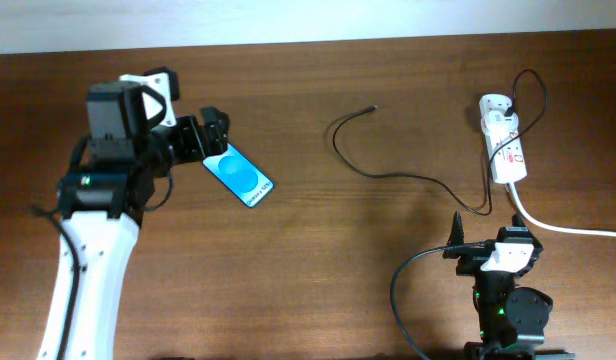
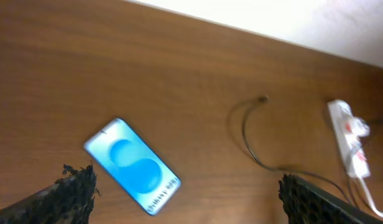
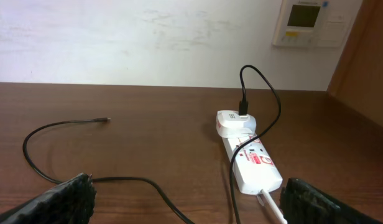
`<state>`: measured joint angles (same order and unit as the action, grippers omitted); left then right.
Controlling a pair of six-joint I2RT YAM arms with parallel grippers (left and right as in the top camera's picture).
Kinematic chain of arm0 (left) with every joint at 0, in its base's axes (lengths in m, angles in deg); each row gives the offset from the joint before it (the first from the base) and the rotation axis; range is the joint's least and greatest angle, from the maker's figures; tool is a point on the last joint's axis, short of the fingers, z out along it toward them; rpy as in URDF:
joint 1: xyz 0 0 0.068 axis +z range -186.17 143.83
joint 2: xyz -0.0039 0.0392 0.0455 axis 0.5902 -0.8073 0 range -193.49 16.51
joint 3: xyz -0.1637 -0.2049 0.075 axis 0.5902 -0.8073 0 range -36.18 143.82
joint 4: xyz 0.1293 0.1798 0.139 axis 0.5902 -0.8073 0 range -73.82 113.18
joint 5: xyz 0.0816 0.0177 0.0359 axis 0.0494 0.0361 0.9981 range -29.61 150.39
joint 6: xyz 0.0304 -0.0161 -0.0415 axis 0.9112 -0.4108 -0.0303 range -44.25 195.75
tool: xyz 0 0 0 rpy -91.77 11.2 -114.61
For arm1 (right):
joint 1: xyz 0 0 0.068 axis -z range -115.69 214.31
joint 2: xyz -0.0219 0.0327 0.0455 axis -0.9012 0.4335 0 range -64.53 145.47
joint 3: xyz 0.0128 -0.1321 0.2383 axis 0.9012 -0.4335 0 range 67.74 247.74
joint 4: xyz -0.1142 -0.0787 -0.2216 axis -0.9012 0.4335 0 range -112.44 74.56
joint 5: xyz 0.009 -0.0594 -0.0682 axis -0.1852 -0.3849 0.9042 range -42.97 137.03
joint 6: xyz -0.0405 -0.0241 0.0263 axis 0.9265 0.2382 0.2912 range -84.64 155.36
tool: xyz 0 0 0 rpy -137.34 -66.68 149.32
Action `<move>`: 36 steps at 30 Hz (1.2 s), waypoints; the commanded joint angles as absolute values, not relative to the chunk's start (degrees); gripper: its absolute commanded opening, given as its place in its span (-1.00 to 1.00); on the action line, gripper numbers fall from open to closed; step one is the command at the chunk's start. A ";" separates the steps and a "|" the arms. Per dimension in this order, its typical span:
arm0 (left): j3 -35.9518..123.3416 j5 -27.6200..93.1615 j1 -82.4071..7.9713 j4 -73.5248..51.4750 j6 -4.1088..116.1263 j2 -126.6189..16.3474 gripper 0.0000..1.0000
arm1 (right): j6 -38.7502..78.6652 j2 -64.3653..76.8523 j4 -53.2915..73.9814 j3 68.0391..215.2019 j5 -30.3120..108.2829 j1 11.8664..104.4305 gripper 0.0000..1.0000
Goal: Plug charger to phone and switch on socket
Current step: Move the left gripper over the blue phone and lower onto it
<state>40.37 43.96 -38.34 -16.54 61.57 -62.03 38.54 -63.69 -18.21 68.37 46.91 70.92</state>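
The left hand stands released, its two fingers spread wide and grasping nothing. Well below its fingertips, lying flat on the brown worktop, is the phone, blue screen up, the end with the small dark text pointing away from the hand. In the left wrist view the phone lies between the two dark fingers and well beyond them, not touching either.

The right hand is also released and empty, fingers wide apart. Just ahead of it lies the white socket, its thick white cord running off to the hand's right. A white adapter sits plugged into the socket's far end. From it the thin black charger cable loops down past the socket, then curves away across the worktop to the hand's left, its small plug tip lying free between the two hands, well apart from the phone.
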 commanded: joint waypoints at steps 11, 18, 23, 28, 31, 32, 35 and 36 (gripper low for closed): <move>57.97 64.86 -46.12 -36.52 29.18 -67.71 1.00 | 38.54 -64.12 -17.95 68.06 46.80 71.14 0.97; 82.75 67.74 -48.49 -56.56 26.91 -85.59 0.99 | 38.54 -64.12 -17.95 68.06 46.80 71.14 0.97; 83.06 67.22 -47.87 -59.49 23.04 -96.08 0.98 | 38.54 -64.12 -17.95 68.06 46.80 71.14 0.97; 83.02 65.56 -47.61 -57.79 22.36 -102.53 0.98 | 38.54 -64.12 -17.95 68.06 46.80 71.14 0.97; 83.02 63.68 -47.46 -55.49 22.40 -106.51 0.98 | 38.56 -64.12 -17.93 68.06 46.80 71.14 0.97; 83.02 62.89 -47.33 -55.25 22.43 -107.67 0.98 | 38.54 -64.12 -17.93 68.06 46.80 71.14 0.97; 83.02 61.60 -46.30 -55.01 22.43 -111.14 0.98 | 38.54 -64.12 -17.95 68.06 46.80 71.14 0.97; 83.02 61.40 -45.97 -54.95 22.43 -111.97 0.98 | 38.54 -64.12 -17.95 68.06 46.80 71.14 0.97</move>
